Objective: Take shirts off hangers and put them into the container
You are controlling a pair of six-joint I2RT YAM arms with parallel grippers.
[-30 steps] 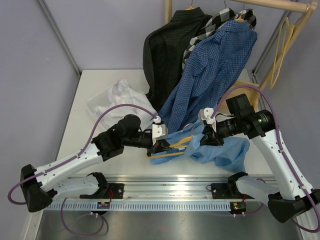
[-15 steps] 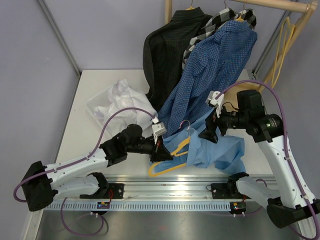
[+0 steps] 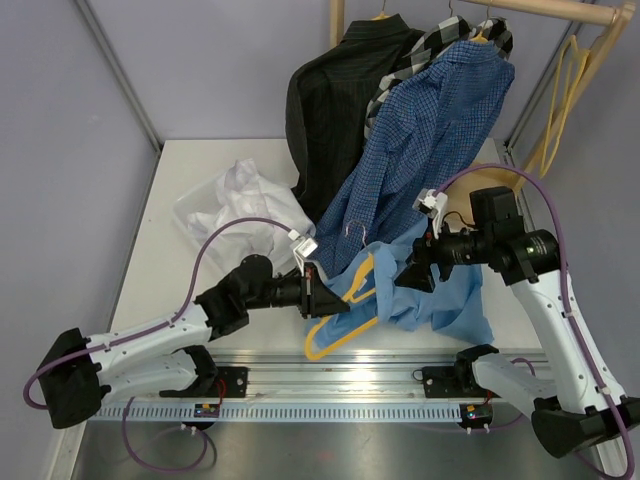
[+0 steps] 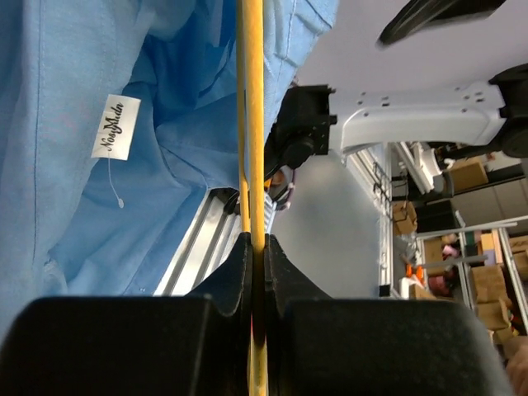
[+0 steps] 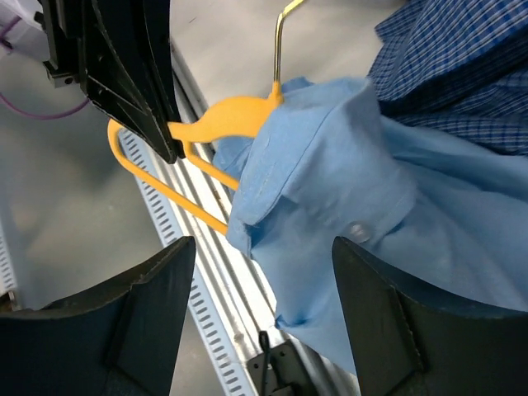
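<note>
Hanger tight inside left claw

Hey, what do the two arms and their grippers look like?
The left arm and right arm have white links with black joints and black bases. A thin purple cable loops along each. The left gripper and right gripper have broad black fingers, and a small white camera block sits on each wrist.

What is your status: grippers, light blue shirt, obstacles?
Left gripper shut on yellow hanger. Right gripper open, empty, over light blue shirt. Shirt collar not yet off the hanger. Dark blue checked shirt drapes onto it.
</note>
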